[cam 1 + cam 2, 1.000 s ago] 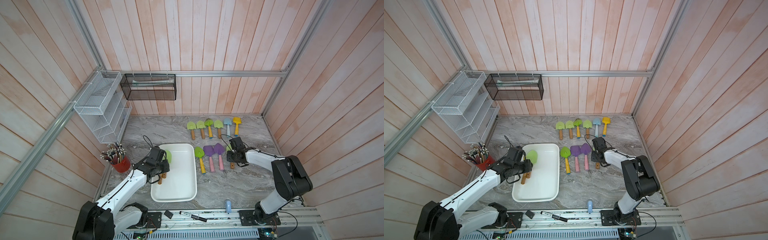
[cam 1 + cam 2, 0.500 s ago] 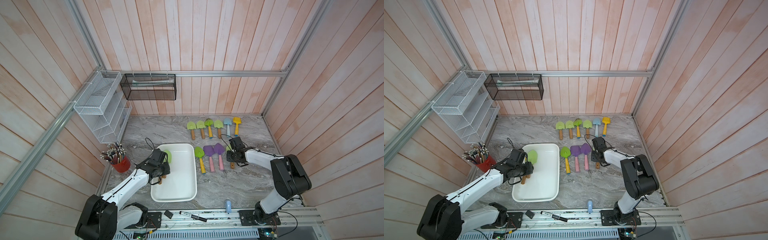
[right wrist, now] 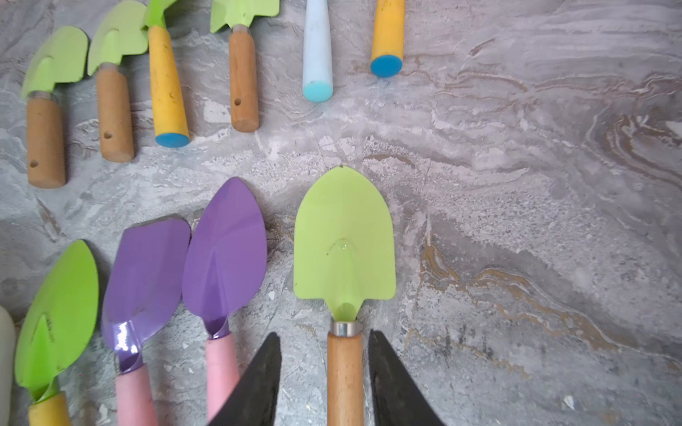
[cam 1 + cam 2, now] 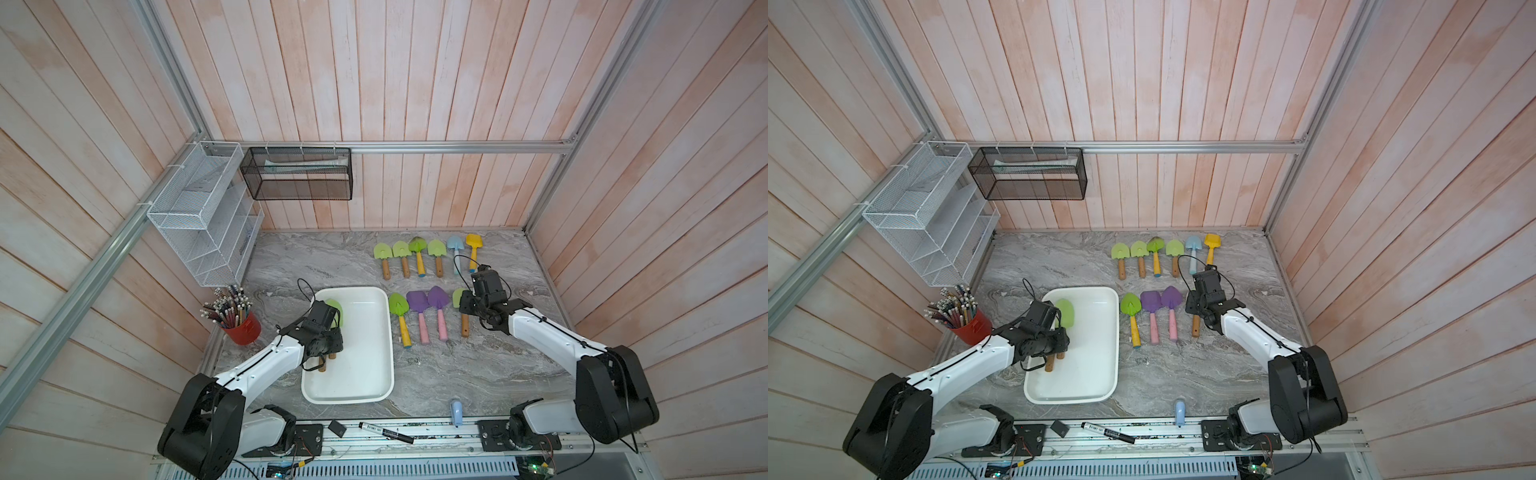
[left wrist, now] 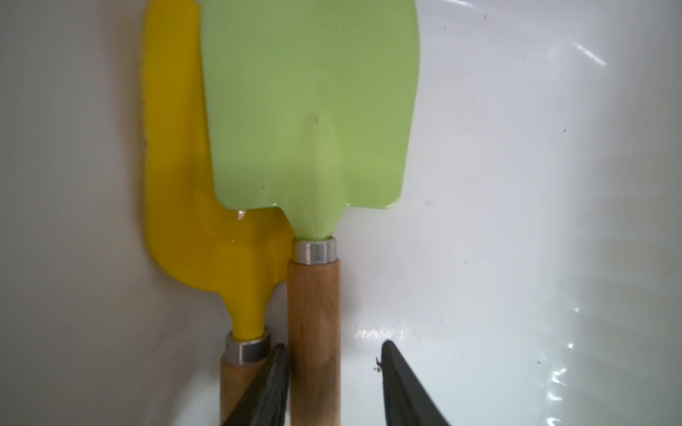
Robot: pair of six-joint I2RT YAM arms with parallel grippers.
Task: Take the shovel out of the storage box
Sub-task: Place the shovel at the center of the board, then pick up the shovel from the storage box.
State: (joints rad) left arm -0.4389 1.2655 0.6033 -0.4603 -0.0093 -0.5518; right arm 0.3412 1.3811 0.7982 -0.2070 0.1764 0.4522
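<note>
- The left hand has come down and the right hand has risen since a second ago: the left arm stays over the storage box (image 4: 365, 357), and the right arm stays at the near row of shovels on the table (image 4: 457, 374).
- The left hand (image 5: 332, 346) has its fingers apart astride the wooden handle of the light-green shovel (image 5: 310, 110). One finger (image 5: 265, 387) touches it, squeezed between two handles, and the other stands clear.
- That shovel lies in the box, its blade overlapping a yellow shovel (image 5: 173, 184) that hugs the box's left wall. The box floor beyond is bare.
- The right hand (image 3: 323, 333) has its fingers apart, with a gap on each side of the second green shovel (image 3: 343, 250), which lies on the table. A purple trowel (image 3: 225, 250) is near on one side, with open marble on the other.
</note>
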